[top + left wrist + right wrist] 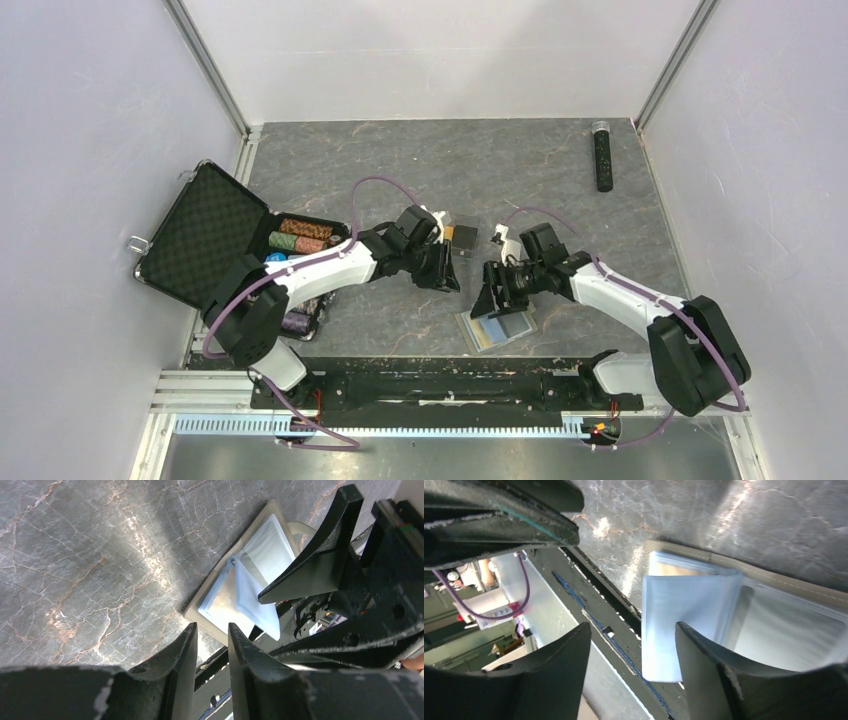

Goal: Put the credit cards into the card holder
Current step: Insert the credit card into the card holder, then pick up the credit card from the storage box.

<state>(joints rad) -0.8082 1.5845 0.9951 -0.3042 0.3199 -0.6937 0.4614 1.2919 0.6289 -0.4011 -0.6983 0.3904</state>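
The card holder (508,327) lies open on the table between the two arms, taupe rim (774,575) around light blue sleeves (250,600). One sleeve leaf (689,615) stands up from it. An orange-gold credit card (674,570) shows in a pocket behind that leaf. More credit cards (463,236) sit in a small clear box behind the holder. My left gripper (212,630) hovers just behind the holder, narrowly open with nothing between its fingers. My right gripper (631,627) is open over the holder's back edge, the raised leaf just beyond its right finger.
An open black poker-chip case (200,235) with chip stacks lies at the left edge. A black stick-shaped object (603,155) lies at the far right. The two grippers are close together above the holder. The black base rail (450,385) runs along the near edge.
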